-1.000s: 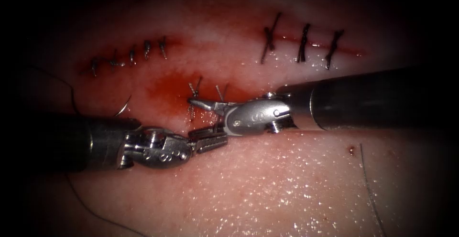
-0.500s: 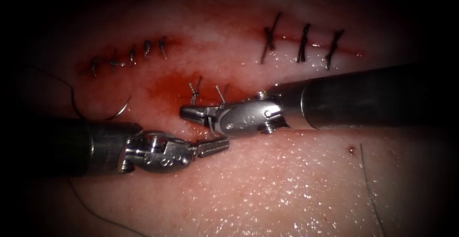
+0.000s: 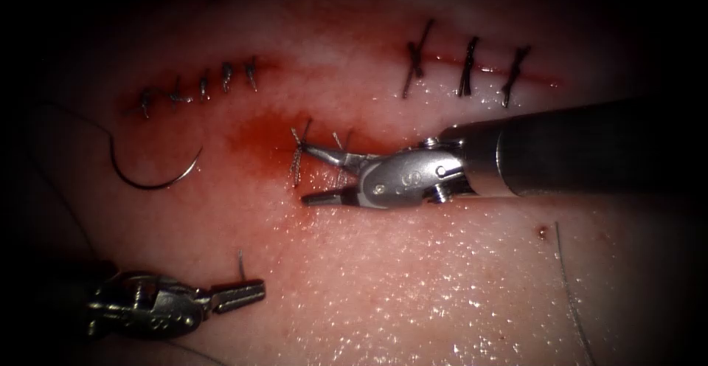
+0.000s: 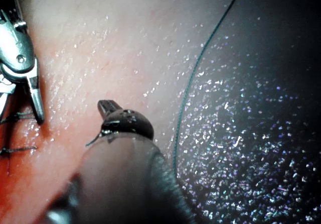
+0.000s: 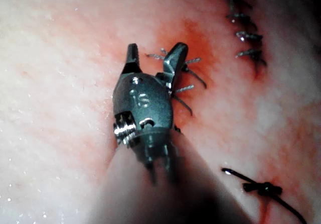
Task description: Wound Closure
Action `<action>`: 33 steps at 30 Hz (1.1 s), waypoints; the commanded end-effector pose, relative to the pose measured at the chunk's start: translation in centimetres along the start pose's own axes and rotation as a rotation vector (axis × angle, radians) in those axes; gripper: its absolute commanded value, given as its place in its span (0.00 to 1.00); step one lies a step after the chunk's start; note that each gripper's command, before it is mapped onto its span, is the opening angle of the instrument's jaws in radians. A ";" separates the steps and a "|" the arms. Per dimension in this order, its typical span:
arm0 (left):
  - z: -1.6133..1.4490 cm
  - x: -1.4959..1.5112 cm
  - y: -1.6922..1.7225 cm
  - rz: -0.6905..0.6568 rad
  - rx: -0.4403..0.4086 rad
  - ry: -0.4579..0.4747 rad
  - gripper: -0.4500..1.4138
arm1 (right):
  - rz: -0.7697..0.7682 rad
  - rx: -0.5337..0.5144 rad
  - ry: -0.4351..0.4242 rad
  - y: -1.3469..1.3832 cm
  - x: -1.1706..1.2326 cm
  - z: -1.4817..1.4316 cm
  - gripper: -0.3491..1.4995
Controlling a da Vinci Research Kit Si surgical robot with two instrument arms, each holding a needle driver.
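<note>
The right tool (image 3: 313, 174), jaws spread and empty, sits at the cut's (image 3: 295, 167) freshly tied stitch (image 3: 297, 161). The left tool (image 3: 236, 292), clenched on a cut end of thread (image 3: 240, 261), has withdrawn toward the tissue's (image 3: 442, 285) lower-left edge. The needle (image 3: 151, 174) lies free left of the cut, so trimming looks finished.

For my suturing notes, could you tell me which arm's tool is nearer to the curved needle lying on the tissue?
Left. The left tool sits below the needle, holding a cut thread end; the right tool, jaws open, lies farther right.
</note>
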 end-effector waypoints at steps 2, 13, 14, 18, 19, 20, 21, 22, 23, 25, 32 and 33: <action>-0.18 -0.07 0.21 -0.067 0.006 0.006 0.00 | 0.007 0.003 0.002 -0.08 -0.04 0.03 0.87; -0.89 -0.42 0.80 -0.224 0.059 0.024 0.00 | 0.002 0.000 0.000 -0.13 -0.07 0.05 0.87; -0.91 -0.46 0.85 -0.233 0.064 0.020 0.00 | 0.002 0.000 0.000 -0.13 -0.07 0.04 0.87; -0.92 -0.62 0.99 -0.282 0.066 0.032 0.00 | 0.013 -0.002 -0.001 -0.14 -0.07 0.04 0.87; -0.91 -0.67 1.01 -0.291 0.066 0.034 0.00 | 0.012 -0.002 -0.001 -0.14 -0.07 0.04 0.87; -0.89 -0.72 1.02 -0.306 0.068 0.036 0.01 | 0.018 -0.002 -0.001 -0.15 -0.07 0.04 0.87; -0.87 -0.81 1.02 -0.325 0.073 0.035 0.13 | 0.017 -0.002 -0.001 -0.16 -0.07 0.04 0.87; -0.85 -0.87 1.03 -0.345 0.080 0.037 0.22 | 0.022 -0.002 0.000 -0.17 -0.07 0.04 0.87; -0.83 -0.95 1.03 -0.369 0.079 0.031 0.30 | 0.022 -0.002 0.000 -0.17 -0.07 0.04 0.87; -0.79 -1.12 1.03 -0.425 0.084 0.021 0.47 | 0.027 -0.001 0.001 -0.19 -0.06 0.04 0.87; -0.77 -1.71 1.04 -0.544 0.091 -0.017 0.78 | 0.027 0.000 0.001 -0.22 -0.04 0.03 0.87; -0.78 -1.77 1.04 -0.557 0.091 -0.021 0.78 | 0.028 0.000 0.001 -0.22 -0.03 0.03 0.87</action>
